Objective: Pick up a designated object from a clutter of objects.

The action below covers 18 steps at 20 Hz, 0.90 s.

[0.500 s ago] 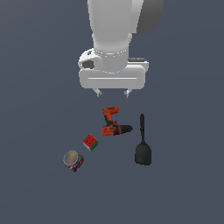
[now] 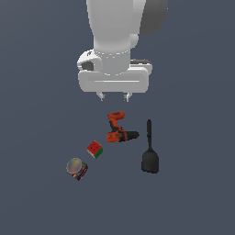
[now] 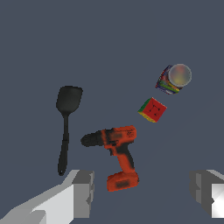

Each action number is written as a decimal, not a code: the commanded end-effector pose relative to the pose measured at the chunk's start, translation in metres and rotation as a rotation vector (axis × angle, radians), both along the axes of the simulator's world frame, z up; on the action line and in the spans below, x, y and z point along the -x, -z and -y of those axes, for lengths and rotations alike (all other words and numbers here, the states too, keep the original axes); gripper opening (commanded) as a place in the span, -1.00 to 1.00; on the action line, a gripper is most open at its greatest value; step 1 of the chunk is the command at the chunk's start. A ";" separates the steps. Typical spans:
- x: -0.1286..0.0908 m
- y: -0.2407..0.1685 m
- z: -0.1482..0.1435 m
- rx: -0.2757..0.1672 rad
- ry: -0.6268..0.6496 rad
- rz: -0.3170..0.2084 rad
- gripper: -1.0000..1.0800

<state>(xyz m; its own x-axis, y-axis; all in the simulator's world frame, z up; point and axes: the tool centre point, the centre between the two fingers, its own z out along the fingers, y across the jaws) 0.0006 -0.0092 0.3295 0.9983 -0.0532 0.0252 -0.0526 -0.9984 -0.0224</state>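
The designated object, an orange-red and black drill [image 2: 118, 129] [image 3: 116, 153], lies on its side on the dark floor among the clutter. My gripper [image 2: 114, 97] [image 3: 144, 192] hangs open above it, slightly behind it in the exterior view, and holds nothing. Both fingertips [image 3: 83, 192] show in the wrist view, with the drill's battery end lying between them well below. A black spatula [image 2: 149, 150] [image 3: 66, 122] lies beside the drill's black chuck. A small red-green cube [image 2: 95, 149] [image 3: 152, 110] and a round can [image 2: 77, 168] [image 3: 173, 78] sit on the drill's other side.
The white arm [image 2: 119, 41] fills the upper middle of the exterior view. The dark grey floor [image 2: 193, 193] runs flat in every direction around the four items, with no walls or edges in sight.
The gripper has shifted a little to the left in the exterior view. The four items lie where they were.
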 end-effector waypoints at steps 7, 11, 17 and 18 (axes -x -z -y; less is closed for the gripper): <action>-0.001 0.006 -0.002 -0.003 0.032 -0.003 0.62; -0.003 0.014 -0.005 -0.007 0.073 -0.007 0.62; -0.006 0.034 -0.011 -0.015 0.172 -0.016 0.62; -0.006 0.038 -0.013 -0.017 0.192 -0.019 0.62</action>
<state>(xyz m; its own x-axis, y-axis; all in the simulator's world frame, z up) 0.0062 0.0017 0.2976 0.9767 -0.2147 0.0081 -0.2143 -0.9762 -0.0348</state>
